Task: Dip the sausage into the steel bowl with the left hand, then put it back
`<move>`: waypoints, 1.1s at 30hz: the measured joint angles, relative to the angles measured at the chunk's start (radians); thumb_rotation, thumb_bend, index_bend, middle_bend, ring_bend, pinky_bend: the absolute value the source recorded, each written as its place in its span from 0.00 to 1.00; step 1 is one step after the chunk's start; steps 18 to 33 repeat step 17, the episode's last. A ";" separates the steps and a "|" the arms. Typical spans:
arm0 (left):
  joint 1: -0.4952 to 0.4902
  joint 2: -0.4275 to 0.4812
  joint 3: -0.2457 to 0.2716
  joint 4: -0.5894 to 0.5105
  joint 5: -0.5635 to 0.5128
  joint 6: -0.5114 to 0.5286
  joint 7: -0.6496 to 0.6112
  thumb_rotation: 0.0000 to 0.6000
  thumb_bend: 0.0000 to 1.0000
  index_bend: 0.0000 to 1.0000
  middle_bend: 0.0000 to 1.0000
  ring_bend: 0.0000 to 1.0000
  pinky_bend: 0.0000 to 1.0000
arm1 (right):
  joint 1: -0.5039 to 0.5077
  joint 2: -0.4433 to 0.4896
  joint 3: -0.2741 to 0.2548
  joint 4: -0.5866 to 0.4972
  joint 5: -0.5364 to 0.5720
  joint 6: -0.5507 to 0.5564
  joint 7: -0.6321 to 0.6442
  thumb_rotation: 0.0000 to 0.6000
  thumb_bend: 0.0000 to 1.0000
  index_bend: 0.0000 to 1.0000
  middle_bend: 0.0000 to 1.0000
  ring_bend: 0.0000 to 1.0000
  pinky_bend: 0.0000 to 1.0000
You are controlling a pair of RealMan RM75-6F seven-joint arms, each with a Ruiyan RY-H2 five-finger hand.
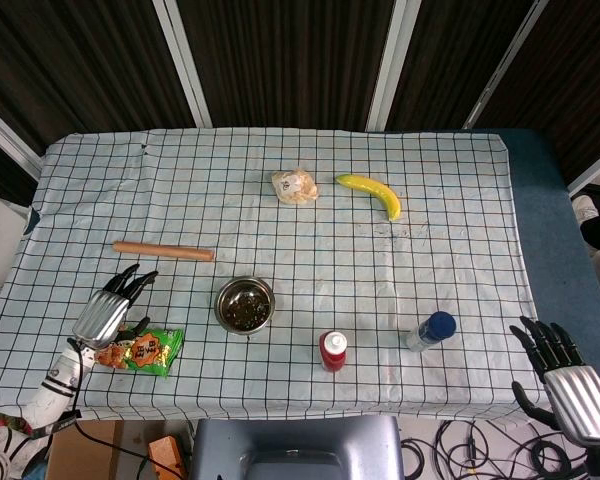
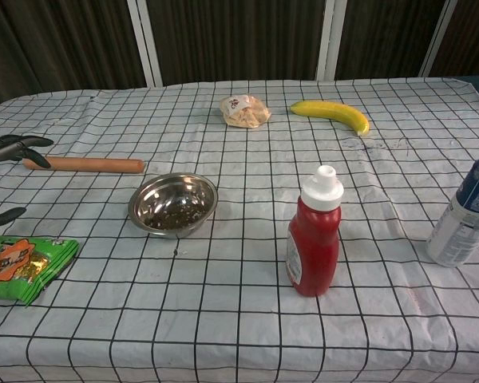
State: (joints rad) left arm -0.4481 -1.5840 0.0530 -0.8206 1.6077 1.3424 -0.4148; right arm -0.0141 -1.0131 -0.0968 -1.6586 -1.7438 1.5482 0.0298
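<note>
Sausage (image 1: 163, 250) lying beside steel bowl (image 1: 245, 305), left hand (image 1: 108, 311) fingers spread wide, empty

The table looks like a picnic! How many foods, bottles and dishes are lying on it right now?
Foods: 4, namely the sausage, the banana, the wrapped bun and the green snack packet.
Bottles: 2, namely the red sauce bottle and the blue-capped bottle.
Dishes: 1, the steel bowl.
Total: 7.
</note>
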 measured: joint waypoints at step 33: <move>0.396 0.266 0.053 -0.674 0.002 0.456 0.710 1.00 0.37 0.00 0.05 0.00 0.00 | 0.007 -0.029 0.007 -0.026 0.037 -0.050 -0.101 1.00 0.38 0.00 0.00 0.00 0.00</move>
